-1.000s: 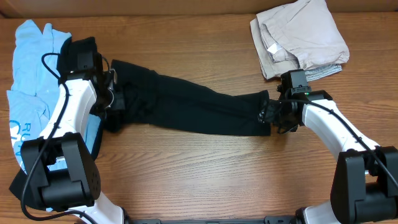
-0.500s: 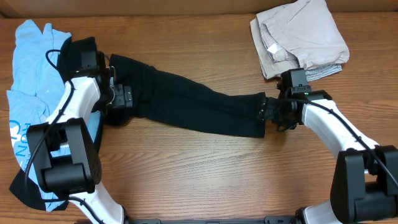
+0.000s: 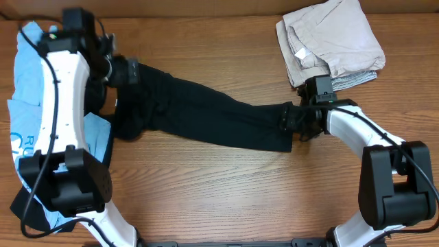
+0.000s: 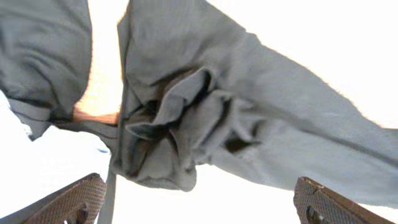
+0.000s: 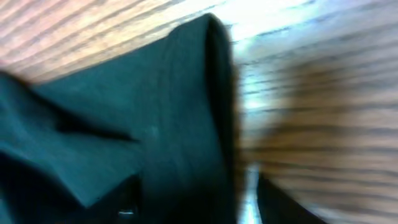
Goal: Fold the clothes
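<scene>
The black garment [image 3: 206, 116] lies stretched in a long band across the table. Its left end is bunched [image 4: 180, 130]. My left gripper [image 3: 123, 71] hovers over that bunched end. It is open [image 4: 200, 182], its fingers [image 4: 71, 200] are wide apart, and nothing is between them. My right gripper [image 3: 293, 122] is at the garment's right end. In the blurred right wrist view its jaws [image 5: 199, 199] straddle the black hem [image 5: 211, 93]. A bright strip of table shows between the cloth and the right finger [image 5: 283, 202].
A light blue printed T-shirt [image 3: 27, 89] lies under the left arm at the table's left edge. Folded beige pieces [image 3: 329, 41] are stacked at the back right, just behind the right gripper. Bare wood [image 3: 226, 185] runs along the front.
My left gripper opened, let go of the garment's left end and lifted toward the back left. The right gripper's jaws have narrowed around the right end.
</scene>
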Motion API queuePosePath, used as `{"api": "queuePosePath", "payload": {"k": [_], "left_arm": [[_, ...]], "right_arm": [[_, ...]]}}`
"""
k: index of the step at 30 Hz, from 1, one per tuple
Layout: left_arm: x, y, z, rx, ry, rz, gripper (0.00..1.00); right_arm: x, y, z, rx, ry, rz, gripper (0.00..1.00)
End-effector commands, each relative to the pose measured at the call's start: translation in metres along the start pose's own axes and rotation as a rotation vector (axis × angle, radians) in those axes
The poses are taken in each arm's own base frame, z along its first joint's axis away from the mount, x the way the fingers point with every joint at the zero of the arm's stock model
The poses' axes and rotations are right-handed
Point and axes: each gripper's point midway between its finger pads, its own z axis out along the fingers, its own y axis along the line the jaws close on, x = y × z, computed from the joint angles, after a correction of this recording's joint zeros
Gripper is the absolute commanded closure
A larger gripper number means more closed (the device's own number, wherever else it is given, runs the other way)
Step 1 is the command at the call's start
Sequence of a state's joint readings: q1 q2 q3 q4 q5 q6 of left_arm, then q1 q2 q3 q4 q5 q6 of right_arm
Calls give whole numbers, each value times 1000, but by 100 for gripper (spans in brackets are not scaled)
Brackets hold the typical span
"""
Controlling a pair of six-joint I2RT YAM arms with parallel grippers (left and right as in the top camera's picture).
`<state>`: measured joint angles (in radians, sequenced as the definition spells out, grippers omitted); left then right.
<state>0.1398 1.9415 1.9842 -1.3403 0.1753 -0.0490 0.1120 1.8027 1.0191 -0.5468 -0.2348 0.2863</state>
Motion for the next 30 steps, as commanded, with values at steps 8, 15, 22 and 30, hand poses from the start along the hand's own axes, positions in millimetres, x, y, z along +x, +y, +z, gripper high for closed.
{"api": "queuePosePath", "payload": {"k": [8,15,22,30], "left_arm": [[-20,-15,-49,44,-109,24,0],[-19,-12,-48,28,-104,23,0],[-19,-12,-48,27,-104,45,0],[-19,-12,-48,27,-101,44,0]], "right_arm": [[11,24,5,-63,48,-38,96],[8,3,-30,-38,80,59,96],[1,-53,-110,40,94,188,96],[-8,-47,-152,37,100,127,96]]}}
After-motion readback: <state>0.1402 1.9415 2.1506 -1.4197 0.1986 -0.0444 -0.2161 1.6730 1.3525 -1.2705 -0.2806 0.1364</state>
